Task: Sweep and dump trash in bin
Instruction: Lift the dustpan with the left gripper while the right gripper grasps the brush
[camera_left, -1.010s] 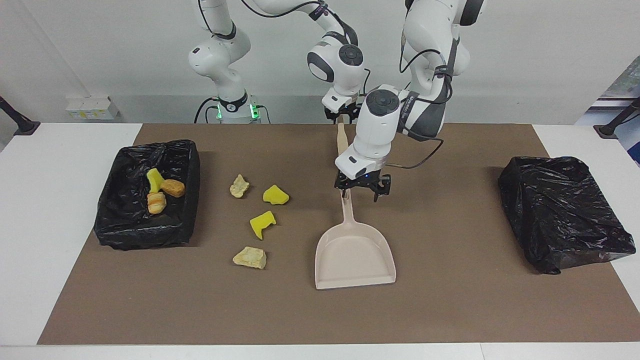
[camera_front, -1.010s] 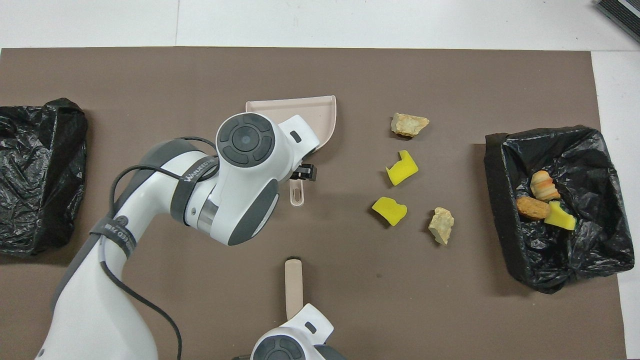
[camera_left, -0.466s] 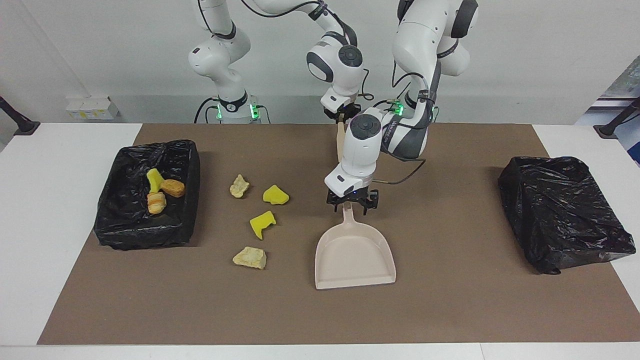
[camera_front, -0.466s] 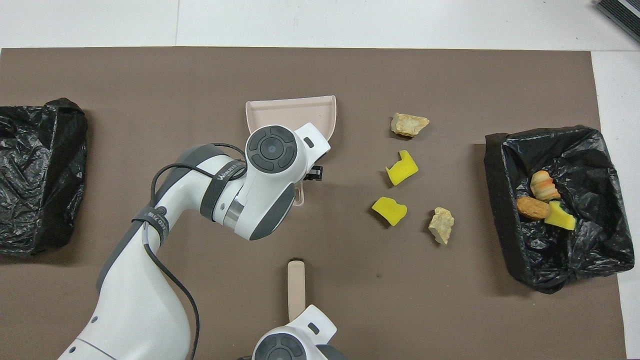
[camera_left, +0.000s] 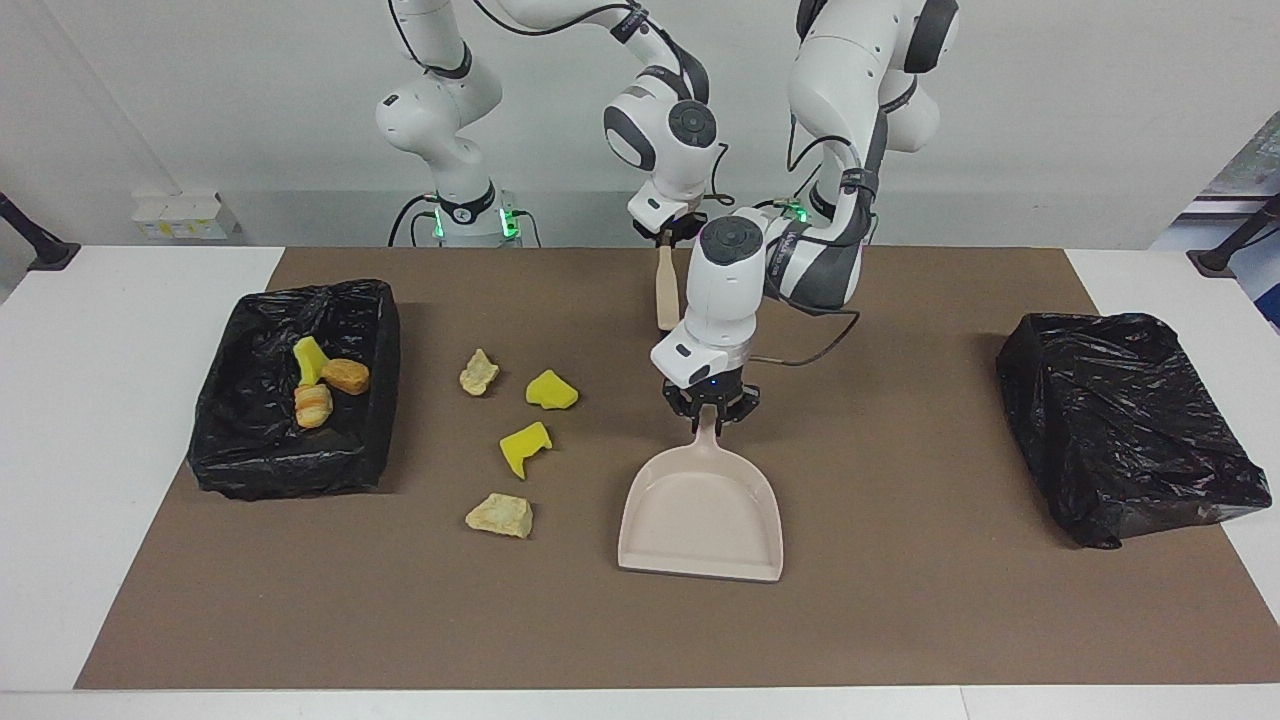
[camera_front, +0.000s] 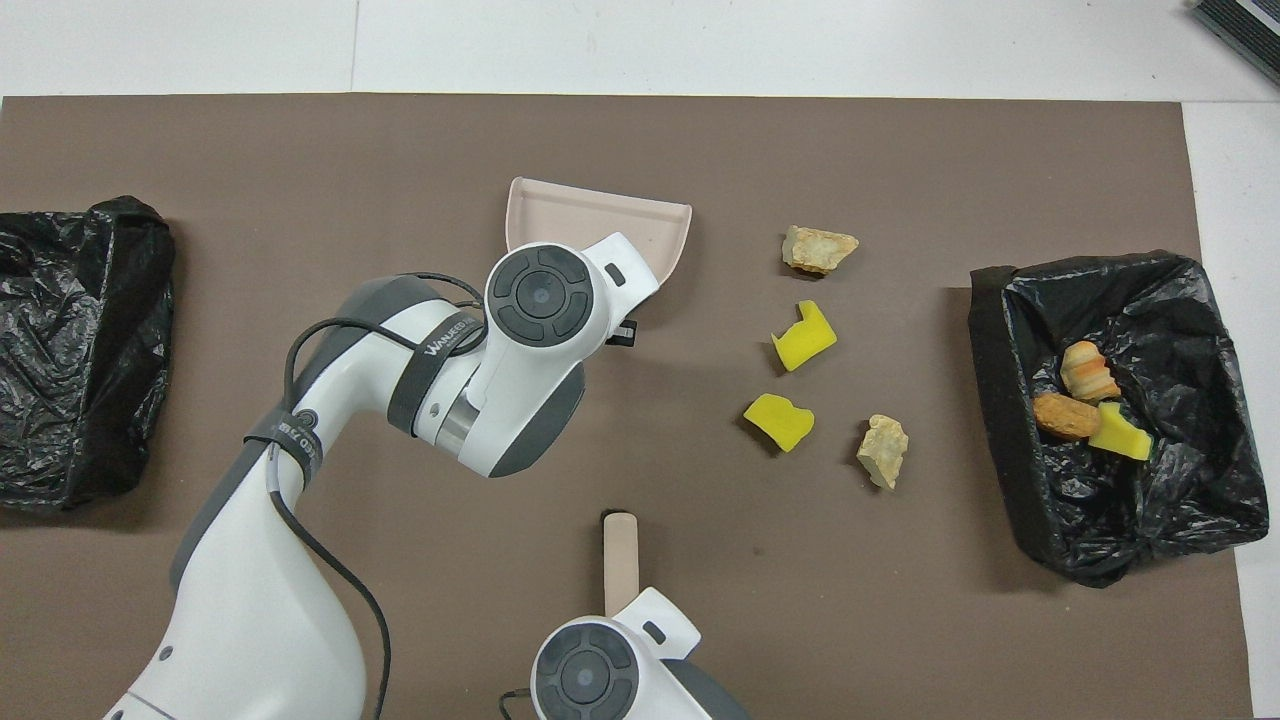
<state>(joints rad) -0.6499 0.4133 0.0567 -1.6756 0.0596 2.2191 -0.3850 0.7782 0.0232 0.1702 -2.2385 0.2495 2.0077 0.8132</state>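
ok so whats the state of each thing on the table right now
dustpan: handle gripped by the left pincer, empty
brush: handle held by the right pincer, over the mat
open bin: three trash pieces inside
four trash pieces: loose on the mat, between open bin and dustpan
second black bag: bunched up, nothing showing in it

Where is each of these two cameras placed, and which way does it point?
Facing view: high across the table, looking at the robots; both white arms show with bases, the left gripper shut on the beige plastic dustpan, the right gripper shut on a beige brush handle.
Overhead view: above the robots' end, looking steeply down; the left arm rises from the bottom, only the right wrist shows.
Shared: dustpan, four loose trash lumps, the open black-lined bin holding three more, half a turn apart.
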